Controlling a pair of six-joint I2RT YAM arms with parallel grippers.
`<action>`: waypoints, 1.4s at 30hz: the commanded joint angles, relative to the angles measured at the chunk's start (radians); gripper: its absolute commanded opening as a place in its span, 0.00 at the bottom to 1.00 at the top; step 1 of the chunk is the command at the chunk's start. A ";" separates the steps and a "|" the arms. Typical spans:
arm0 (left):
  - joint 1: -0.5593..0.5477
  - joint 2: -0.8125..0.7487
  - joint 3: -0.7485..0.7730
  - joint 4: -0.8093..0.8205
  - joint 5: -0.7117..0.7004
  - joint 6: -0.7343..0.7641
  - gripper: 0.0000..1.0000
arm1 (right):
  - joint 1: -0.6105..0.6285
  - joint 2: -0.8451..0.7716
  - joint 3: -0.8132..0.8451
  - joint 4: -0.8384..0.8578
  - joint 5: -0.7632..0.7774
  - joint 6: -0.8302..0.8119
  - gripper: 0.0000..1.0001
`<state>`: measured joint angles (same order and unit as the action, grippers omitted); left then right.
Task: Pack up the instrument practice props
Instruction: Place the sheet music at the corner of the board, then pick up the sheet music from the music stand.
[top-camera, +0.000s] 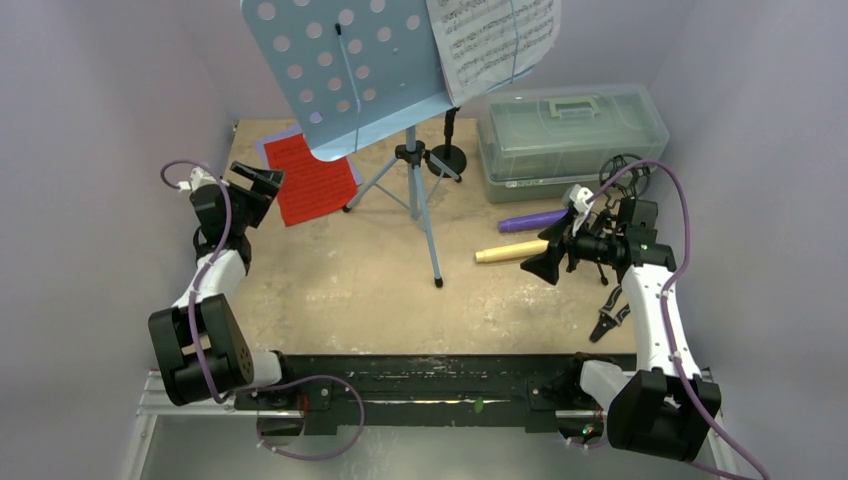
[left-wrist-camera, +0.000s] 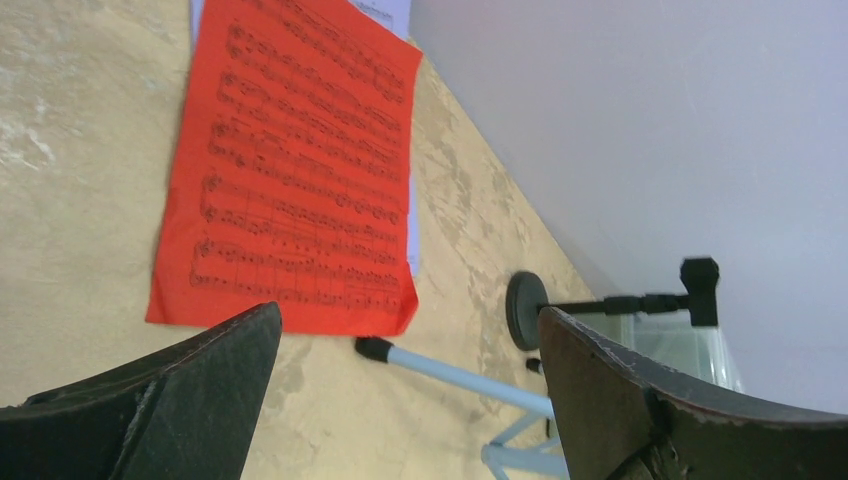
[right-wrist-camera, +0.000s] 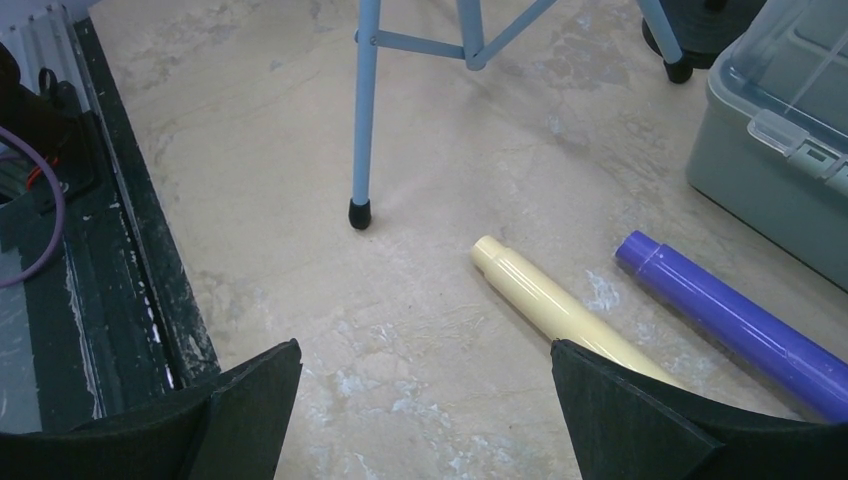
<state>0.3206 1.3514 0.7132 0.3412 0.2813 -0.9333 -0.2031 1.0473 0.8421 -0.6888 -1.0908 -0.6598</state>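
Both wide and empty: left gripper (left-wrist-camera: 410, 320) hangs at the near edge of the red folder (left-wrist-camera: 290, 160), which lies flat on the table (left-wrist-camera: 70, 220). Right gripper (right-wrist-camera: 425, 355) is near the cream microphone (right-wrist-camera: 560, 310), with the purple microphone (right-wrist-camera: 730, 320) just beside it. I'd grab the cream one with the right: centre over it, straddle mid-body across its width, and descend square so it can't roll into the purple one.

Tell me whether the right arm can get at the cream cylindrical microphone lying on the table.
Probably yes: the right gripper hangs open just short of the cream cylindrical microphone, nothing between them; the purple microphone lies beside it, apart.
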 joint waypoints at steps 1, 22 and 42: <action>0.008 -0.063 -0.070 0.065 0.172 0.000 1.00 | 0.002 0.014 0.023 -0.007 -0.010 -0.037 0.99; -0.647 -0.313 0.086 -0.503 -0.236 0.685 1.00 | -0.059 0.052 0.045 -0.185 -0.101 -0.278 0.99; -0.652 -0.386 0.049 -0.492 -0.309 0.613 1.00 | -0.068 0.413 1.012 -0.469 -0.133 -0.128 0.99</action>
<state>-0.3298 0.9939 0.7647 -0.1638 0.0017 -0.3145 -0.2687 1.3800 1.6226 -1.1378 -1.1545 -0.9703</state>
